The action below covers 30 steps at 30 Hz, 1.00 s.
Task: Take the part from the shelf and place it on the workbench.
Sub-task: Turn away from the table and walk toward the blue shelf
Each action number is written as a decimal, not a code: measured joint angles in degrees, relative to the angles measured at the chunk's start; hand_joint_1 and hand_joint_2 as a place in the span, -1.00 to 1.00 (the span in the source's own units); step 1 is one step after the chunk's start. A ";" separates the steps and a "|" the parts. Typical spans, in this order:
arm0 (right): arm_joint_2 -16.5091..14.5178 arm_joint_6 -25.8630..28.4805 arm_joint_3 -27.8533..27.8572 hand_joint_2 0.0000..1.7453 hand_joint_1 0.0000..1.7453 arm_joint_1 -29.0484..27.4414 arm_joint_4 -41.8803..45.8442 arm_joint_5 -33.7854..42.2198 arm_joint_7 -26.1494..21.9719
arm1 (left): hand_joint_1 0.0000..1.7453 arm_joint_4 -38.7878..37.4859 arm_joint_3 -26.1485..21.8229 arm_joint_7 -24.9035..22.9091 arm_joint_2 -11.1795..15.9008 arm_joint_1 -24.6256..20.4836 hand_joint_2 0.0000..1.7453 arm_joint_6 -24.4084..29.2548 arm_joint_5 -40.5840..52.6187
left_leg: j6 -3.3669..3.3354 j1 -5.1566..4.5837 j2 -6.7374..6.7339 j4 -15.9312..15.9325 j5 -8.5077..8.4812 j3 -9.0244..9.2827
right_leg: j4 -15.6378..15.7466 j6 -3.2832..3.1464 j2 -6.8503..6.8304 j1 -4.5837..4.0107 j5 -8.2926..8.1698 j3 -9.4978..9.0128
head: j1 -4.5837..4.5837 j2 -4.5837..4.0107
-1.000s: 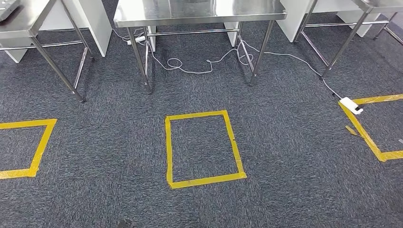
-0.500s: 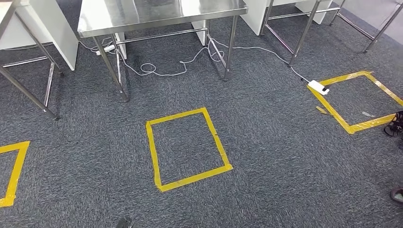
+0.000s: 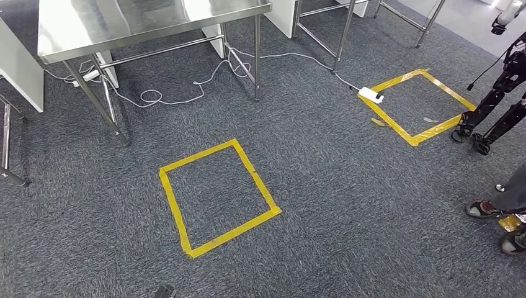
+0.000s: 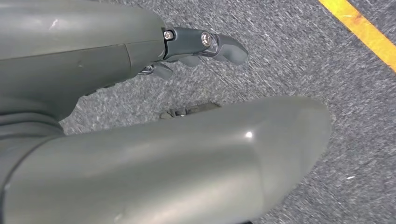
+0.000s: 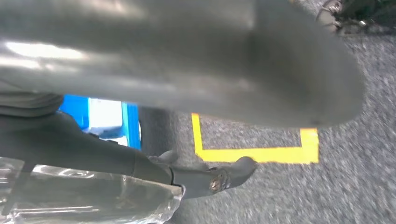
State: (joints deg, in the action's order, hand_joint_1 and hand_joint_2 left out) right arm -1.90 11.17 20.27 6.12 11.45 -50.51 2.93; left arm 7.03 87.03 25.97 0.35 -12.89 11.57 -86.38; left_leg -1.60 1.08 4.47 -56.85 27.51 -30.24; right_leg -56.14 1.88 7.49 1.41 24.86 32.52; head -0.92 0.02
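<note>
Hanging low at the robot's right side, the right hand was seen with a clear plastic covering on it. No part was seen held there; one dark fingertip (image 5: 233,173) was seen past the covering's end.

The left hand (image 4: 140,51) was seen with nothing in it, fingers loosely bent and apart from the thumb, hanging over the carpet (image 3: 347,205).

The workbench (image 3: 124,25) was seen ahead and off to the robot's left, well apart from both hands. The right hand was therefore judged to sit on the side away from the workbench, with the empty left arm on the nearer side. A turn or steps toward the workbench was judged to be needed before any placing; the placing was not yet done.

A yellow tape square (image 3: 234,232) was marked on the carpet in front of the workbench. A white cable (image 3: 149,96) was looped under the workbench. A person's foot (image 3: 481,209) and the dark legs of another robot were seen far to the right of the workbench. A blue-and-white thing (image 5: 109,122) behind the right hand could not be identified.
</note>
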 joint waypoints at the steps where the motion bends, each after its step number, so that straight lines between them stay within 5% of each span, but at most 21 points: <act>1: 0.03 -0.01 0.02 -1.00 -1.00 -0.10 -0.01 -0.03 0.00 | -1.00 0.01 0.00 -0.01 -0.03 -0.05 -1.00 -0.05 -0.01 | -0.44 -0.03 -0.77 0.33 -0.27 0.04 | -0.31 0.29 -0.66 -0.06 0.04 0.48 | 0.03 0.01; 4: 0.03 -0.13 0.04 -1.00 -1.00 0.04 -0.04 -0.34 0.00 | -1.00 0.02 0.00 -1.22 -0.05 -0.04 -1.00 -0.78 -0.34 | -1.43 -0.13 -3.56 0.99 -0.81 0.08 | -7.51 -0.08 -5.54 -0.40 3.48 4.37 | 0.42 0.01; 7: 0.04 -0.63 0.04 -1.00 -1.00 0.26 -0.04 -0.79 0.10 | -1.00 0.01 0.00 -5.69 -0.04 0.19 -1.00 -2.98 -1.16 | -1.54 -0.39 -6.53 0.95 -0.79 -0.15 | -17.25 0.02 -6.84 -0.28 7.10 8.81 | 0.57 0.01; 9: 0.14 -1.20 0.04 -1.00 -1.00 0.25 -0.04 -1.22 0.30 | -1.00 0.02 0.00 -10.29 -0.06 0.21 -1.00 -4.72 -1.65 | -1.47 -0.40 -8.12 0.92 -0.77 -0.14 | -13.75 0.93 -7.49 -0.19 5.56 6.25 | 0.67 0.01; 11: 0.27 -1.72 0.04 -1.00 -1.00 0.53 -0.04 -1.59 0.50 | -1.00 0.02 0.00 -15.11 -0.08 0.28 -1.00 -5.91 -1.89 | -1.16 -0.60 -9.48 0.83 -0.63 0.04 | -4.90 1.44 -9.97 -0.22 2.95 0.95 | 0.75 0.01; 13: 0.31 -2.03 0.04 -1.00 -1.00 0.97 -0.04 -1.83 0.64 | -1.00 0.01 0.08 -18.11 -0.06 0.40 -1.00 -6.41 -1.84 | -0.55 -0.93 -10.66 0.73 -0.40 0.20 | -0.20 0.95 -11.41 -0.50 1.67 -1.60 | 0.64 0.01; 15: 0.32 -2.19 0.07 -1.00 -1.00 1.08 -0.04 -2.01 0.79 | -1.00 0.02 0.30 -19.49 -0.10 0.43 -1.00 -6.72 -1.74 | 0.09 -0.92 -11.67 0.75 -0.27 0.41 | 0.10 0.12 -10.32 -0.66 1.37 -1.21 | 0.50 0.01; 16: 0.32 -2.24 0.11 -1.00 -1.00 1.02 -0.04 -2.08 0.89 | -1.00 0.03 0.40 -20.08 -0.14 0.39 -1.00 -6.96 -1.70 | 0.48 -0.73 -11.35 0.53 -0.02 0.43 | 0.19 -0.23 -9.72 -0.40 1.24 -1.19 | 0.46 0.00; 18: 0.28 -2.25 0.24 -1.00 -1.00 1.03 -0.04 -2.28 1.07 | -1.00 0.03 0.54 -21.26 -0.22 0.39 -1.00 -7.71 -1.66 | 1.12 -0.36 -8.35 -2.41 2.38 -0.64 | 0.37 -1.18 -8.61 0.13 0.83 -1.33 | 0.31 0.01; 20: 0.24 -2.31 0.30 -1.00 -1.00 1.15 -0.04 -2.47 1.14 | -1.00 0.04 0.73 -22.38 -0.24 0.65 -1.00 -8.47 -1.63 | 1.40 -0.21 -5.05 -10.20 6.97 -3.95 | 0.36 -1.84 -7.40 0.17 0.49 -1.24 | 0.14 0.01; 22: 0.22 -2.45 0.34 -1.00 -1.00 1.16 -0.05 -2.55 1.16 | -1.00 0.04 0.98 -23.18 -0.27 0.98 -1.00 -8.75 -1.19 | 1.42 -0.17 -4.31 -17.14 9.53 -7.14 | 0.31 -1.99 -5.90 -0.01 0.37 -1.01 | 0.14 0.01; 24: 0.20 -2.63 0.40 -1.00 -1.00 0.97 -0.06 -2.56 1.20 | -1.00 0.04 1.15 -23.58 -0.32 1.12 -1.00 -8.66 -0.30 | 1.28 -0.04 -4.15 -15.76 7.26 -6.65 | 0.15 -1.93 -4.32 -0.04 0.34 -0.99 | 0.13 0.01; 27: 0.00 -2.91 0.46 -1.00 -1.00 0.91 -0.06 -2.63 1.19 | -1.00 0.03 1.30 -23.72 -0.31 1.10 -1.00 -8.34 0.49 | 0.75 0.39 -0.44 -3.97 0.94 -1.58 | -0.38 -1.67 -1.97 -0.18 0.30 -0.67 | 0.17 0.01; 29: -0.05 -3.14 0.49 -1.00 -1.00 1.02 -0.06 -2.68 1.15 | -1.00 0.03 1.33 -23.89 -0.29 1.05 -1.00 -8.14 0.61 | 0.55 0.39 1.41 -0.81 0.12 -0.52 | -0.65 -1.01 -0.59 -0.25 0.04 0.25 | 0.16 0.01; 30: -0.03 -3.23 0.53 -1.00 -1.00 1.00 -0.07 -2.69 1.14 | -1.00 0.03 1.33 -24.00 -0.30 1.02 -1.00 -8.05 0.64 | 0.44 0.27 0.83 -0.51 0.16 -0.51 | -0.60 -0.53 0.12 -0.26 -0.16 0.72 | 0.14 0.01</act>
State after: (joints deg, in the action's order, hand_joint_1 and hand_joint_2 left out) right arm -1.93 7.93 20.80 7.12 11.38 -53.20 4.07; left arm 7.06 88.37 1.96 0.05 -11.87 3.52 -85.73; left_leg -1.16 1.36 5.30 -57.36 27.67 -30.75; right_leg -56.75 1.35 7.61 1.15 24.70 33.24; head -0.78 0.03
